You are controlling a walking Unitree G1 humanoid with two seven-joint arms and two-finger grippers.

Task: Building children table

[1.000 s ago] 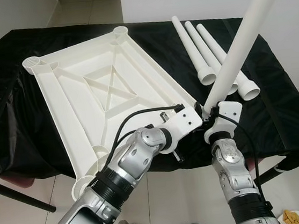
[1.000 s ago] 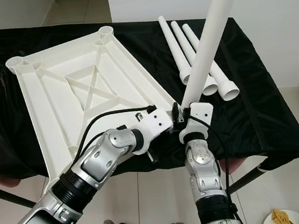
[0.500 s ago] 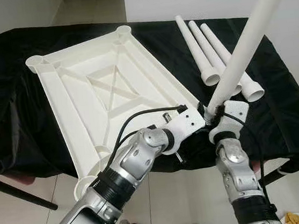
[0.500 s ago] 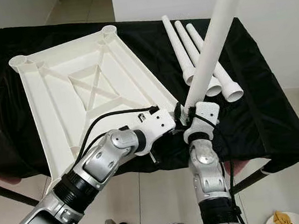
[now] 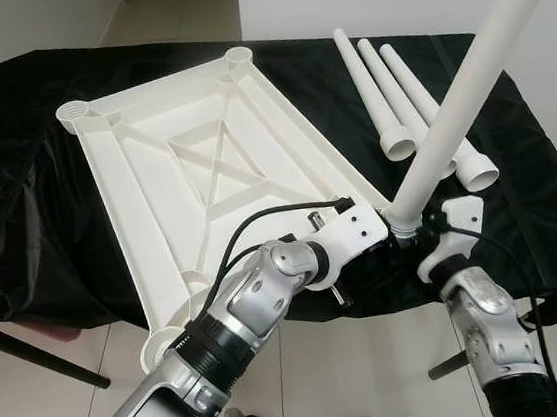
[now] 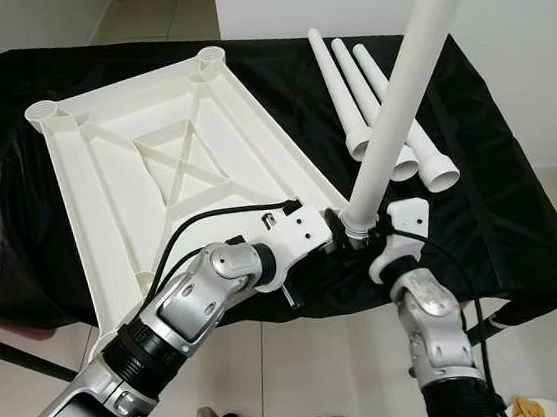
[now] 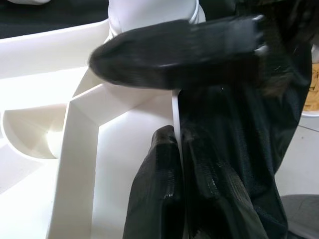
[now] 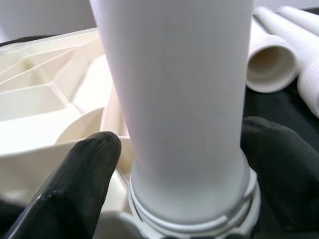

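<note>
At the near edge of the black-draped bench, the left claw pinches the upturned tabletop rim while the right claw, fingers spread either side, brackets the one standing leg at its corner socket. To do this well, I judge the leg needs holding square and twisting fully home against the steadied top. Beyond lie three more legs side by side, and three open sockets.

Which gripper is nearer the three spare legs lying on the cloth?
Right. The right gripper straddles the upright leg just short of the spare legs; the left gripper pinches the tabletop rim, farther away.
</note>
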